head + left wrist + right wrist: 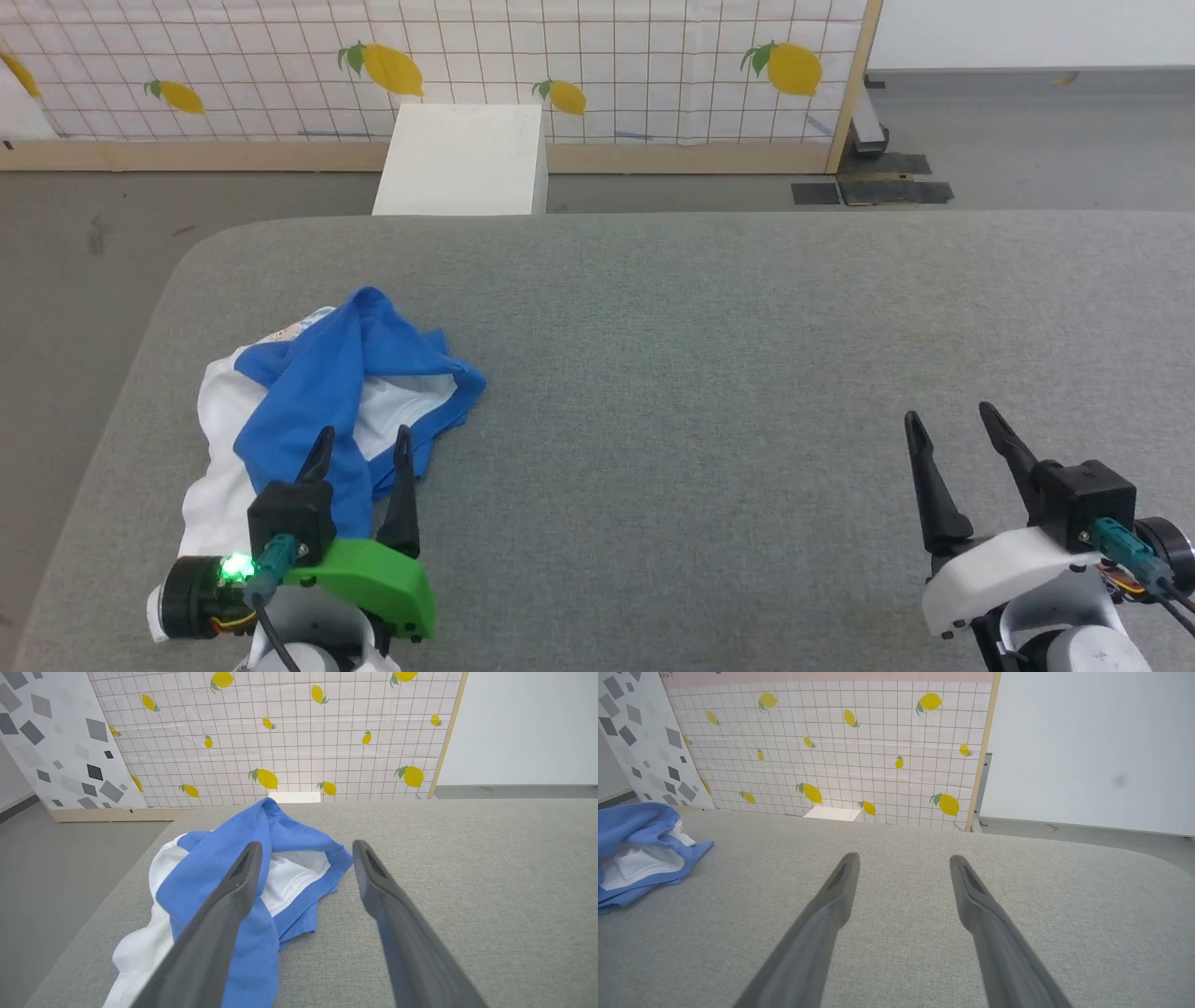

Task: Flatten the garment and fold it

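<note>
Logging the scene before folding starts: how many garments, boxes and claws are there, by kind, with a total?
Garments: 1, the garment, crumpled on the grey table.
Boxes: 1, the white box beyond the table's far edge.
Claws: 2, the left claw and the right claw, both open.
Total: 4.

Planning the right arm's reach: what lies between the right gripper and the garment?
The stretch is bare: in the head view, plain grey surface runs from the right gripper to the garment.
</note>
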### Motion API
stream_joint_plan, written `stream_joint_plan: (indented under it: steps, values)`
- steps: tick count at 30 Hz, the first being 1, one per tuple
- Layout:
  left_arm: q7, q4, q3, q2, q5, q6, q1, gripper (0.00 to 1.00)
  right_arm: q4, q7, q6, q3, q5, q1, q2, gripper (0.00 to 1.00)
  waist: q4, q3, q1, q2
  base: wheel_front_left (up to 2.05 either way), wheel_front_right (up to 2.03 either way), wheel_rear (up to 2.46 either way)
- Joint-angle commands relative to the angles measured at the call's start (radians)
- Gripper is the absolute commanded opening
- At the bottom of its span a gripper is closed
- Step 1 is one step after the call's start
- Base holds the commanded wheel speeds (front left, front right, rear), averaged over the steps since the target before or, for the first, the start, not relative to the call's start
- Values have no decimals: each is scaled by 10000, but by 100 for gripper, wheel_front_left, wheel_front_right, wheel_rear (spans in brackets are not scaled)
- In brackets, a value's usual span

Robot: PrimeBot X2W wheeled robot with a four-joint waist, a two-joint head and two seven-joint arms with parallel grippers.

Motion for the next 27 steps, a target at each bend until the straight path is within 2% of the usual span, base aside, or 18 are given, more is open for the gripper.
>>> stream_joint_plan:
  steps: [1, 11, 27]
  values:
    - [-130, 56, -22, -8, -98, 18, -129, 100, 50, -133, -5, -60, 121, 108, 4, 100, 55, 25, 0, 0, 0, 0, 0]
    - [-334, 148, 83, -10, -244, 56, -178, 100, 203, -338, -7, -152, 92, 83, 4, 100, 575, 92, 0, 0, 0, 0, 0]
    - [-662, 297, 119, -14, -514, 154, -126, 100, 541, -667, -8, -310, 199, 158, 5, 100, 1856, 121, 0, 0, 0, 0, 0]
